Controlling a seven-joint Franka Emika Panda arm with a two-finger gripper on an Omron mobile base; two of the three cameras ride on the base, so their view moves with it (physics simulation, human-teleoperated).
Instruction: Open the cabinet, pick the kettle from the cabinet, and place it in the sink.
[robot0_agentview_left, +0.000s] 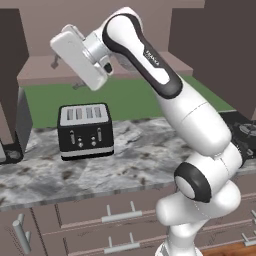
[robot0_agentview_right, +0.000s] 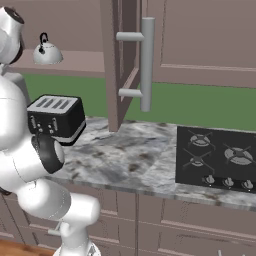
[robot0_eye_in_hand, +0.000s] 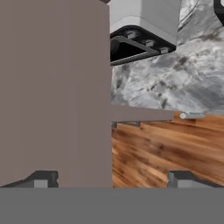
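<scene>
Fingertips spread wide and empty clear of the swung-out door edge of the cabinet, likely just let go of it to free the reach; above the toaster, kettle sitting exposed on the cabinet shelf, awaiting pickup.

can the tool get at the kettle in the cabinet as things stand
Probably yes. The cabinet door is swung open, the kettle sits alone on the exposed shelf, and the tool is open. It still must turn toward the shelf.
</scene>
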